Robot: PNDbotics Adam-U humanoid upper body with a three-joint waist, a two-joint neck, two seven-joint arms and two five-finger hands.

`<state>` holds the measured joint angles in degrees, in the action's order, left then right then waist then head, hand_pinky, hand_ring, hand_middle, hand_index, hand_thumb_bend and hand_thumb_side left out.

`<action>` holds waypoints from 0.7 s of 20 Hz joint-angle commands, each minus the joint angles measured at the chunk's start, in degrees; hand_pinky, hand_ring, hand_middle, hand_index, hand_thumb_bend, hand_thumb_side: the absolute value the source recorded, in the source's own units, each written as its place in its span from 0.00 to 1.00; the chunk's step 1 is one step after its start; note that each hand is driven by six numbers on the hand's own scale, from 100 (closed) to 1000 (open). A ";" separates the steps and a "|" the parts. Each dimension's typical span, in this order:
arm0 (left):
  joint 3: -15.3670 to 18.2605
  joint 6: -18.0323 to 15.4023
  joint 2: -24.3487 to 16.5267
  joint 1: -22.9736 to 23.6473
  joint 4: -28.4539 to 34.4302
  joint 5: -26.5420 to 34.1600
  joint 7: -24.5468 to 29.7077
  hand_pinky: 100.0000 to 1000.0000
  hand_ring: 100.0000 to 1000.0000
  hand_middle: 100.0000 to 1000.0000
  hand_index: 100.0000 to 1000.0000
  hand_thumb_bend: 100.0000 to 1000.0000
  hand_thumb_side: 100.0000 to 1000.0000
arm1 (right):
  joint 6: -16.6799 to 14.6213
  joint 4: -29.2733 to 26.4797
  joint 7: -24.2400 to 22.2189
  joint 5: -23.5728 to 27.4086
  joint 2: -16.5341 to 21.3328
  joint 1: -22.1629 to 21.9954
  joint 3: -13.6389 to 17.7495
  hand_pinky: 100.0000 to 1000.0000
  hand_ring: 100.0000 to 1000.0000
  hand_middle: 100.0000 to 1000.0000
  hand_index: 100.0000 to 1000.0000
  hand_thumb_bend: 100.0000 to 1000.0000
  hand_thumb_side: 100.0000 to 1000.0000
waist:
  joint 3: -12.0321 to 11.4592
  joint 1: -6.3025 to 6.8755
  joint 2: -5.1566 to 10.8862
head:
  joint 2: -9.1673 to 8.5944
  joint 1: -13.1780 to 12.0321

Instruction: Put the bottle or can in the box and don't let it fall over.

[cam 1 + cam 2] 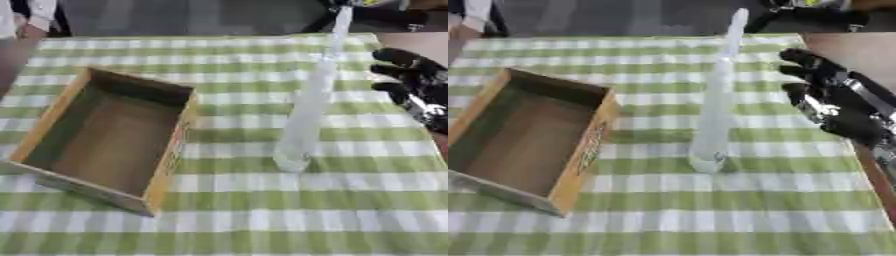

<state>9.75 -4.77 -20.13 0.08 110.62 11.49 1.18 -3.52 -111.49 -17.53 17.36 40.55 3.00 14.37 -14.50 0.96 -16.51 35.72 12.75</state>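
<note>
A tall, slim clear bottle (308, 107) stands upright on the green-and-white checked cloth, its base near the middle of the table and its neck reaching up toward the far edge. To its left lies an open wooden box (105, 135), empty inside. My right hand (833, 102) hovers to the right of the bottle, fingers slightly spread and relaxed, apart from the bottle with a clear gap. My left hand shows in neither view.
The checked tablecloth (262, 220) covers the table; its right edge (859, 150) runs close under my right hand. A person's sleeve and hand (31, 20) show at the far left edge.
</note>
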 commanded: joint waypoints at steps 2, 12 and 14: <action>0.80 -0.13 -1.61 0.12 1.29 -0.24 -0.29 1.00 0.76 0.96 0.83 0.00 0.84 | -0.77 -1.17 0.87 -0.48 1.82 -0.08 1.21 0.90 1.00 1.00 1.00 0.00 0.42 | 0.09 -0.12 0.60 | 0.47 0.10; 0.88 -0.20 -1.73 0.10 1.41 -0.23 -0.41 1.00 0.76 0.96 0.83 0.00 0.84 | -2.12 -1.00 0.00 -1.05 1.61 -0.66 1.46 0.91 1.00 1.00 1.00 0.00 0.42 | -0.13 -0.33 0.60 | 1.83 -0.21; 0.85 -0.19 -1.74 0.08 1.42 -0.21 -0.39 1.00 0.77 0.96 0.83 0.00 0.83 | -2.48 -1.05 -0.80 -1.23 1.71 -0.69 1.15 0.91 1.00 1.00 1.00 0.00 0.42 | -0.18 -0.35 0.61 | 1.76 -0.14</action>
<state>9.82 -4.97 -20.16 0.10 110.89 11.38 0.97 -5.69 -111.49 -17.93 16.40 40.55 2.03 15.10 -14.59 0.63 -16.56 37.52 12.69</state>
